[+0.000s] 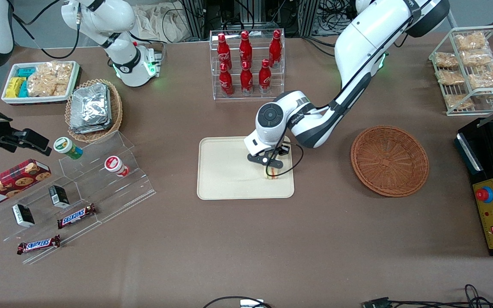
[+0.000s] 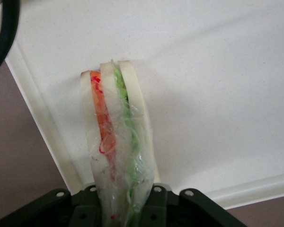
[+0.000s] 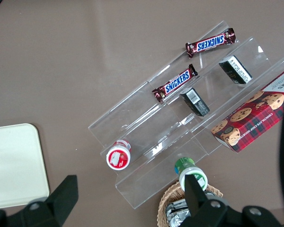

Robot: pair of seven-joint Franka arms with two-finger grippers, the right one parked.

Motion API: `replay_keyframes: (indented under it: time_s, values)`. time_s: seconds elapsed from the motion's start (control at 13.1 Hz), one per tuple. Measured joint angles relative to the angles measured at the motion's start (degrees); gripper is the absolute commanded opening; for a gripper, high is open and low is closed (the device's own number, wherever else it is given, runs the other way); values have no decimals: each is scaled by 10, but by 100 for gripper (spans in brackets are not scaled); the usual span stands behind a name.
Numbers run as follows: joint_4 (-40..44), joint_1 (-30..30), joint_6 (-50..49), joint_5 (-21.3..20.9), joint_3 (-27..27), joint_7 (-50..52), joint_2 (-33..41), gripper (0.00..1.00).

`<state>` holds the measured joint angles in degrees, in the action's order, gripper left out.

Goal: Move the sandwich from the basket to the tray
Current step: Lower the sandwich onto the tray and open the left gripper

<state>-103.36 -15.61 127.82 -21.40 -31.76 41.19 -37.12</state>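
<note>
— Where do we stand? We see the gripper (image 1: 271, 166) low over the tray (image 1: 221, 179), at the part of it nearest the basket (image 1: 390, 160), and it is closed on the sandwich (image 1: 272, 172). In the wrist view the sandwich (image 2: 117, 142) stands on its edge, its tip at the tray (image 2: 217, 71) surface or just above it. The basket holds nothing.

— And what can go wrong, in our opinion?

— The wedge is close to the rim (image 2: 42, 127) of the tray. If we release it while it stands upright like this, it may fall over — perhaps onto the rim, or partly onto the table. The clear wrap may also stick to a finger and pull it.

— What do we not see?

— The fingertips: in the wrist view the wrap covers them, and from the front the arm hides most of the sandwich. We cannot tell if it already touches the tray.
</note>
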Motion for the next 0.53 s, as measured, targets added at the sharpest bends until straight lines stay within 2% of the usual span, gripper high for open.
replay_keyframes:
  time_s: [0.08, 0.15, 0.53]
  values:
    - [0, 0, 0, 0, 0, 6, -2, 91]
    - [0, 0, 0, 0, 0, 11, -3, 100]
    - [1, 0, -1, -1, 0, 17, -5, 100]
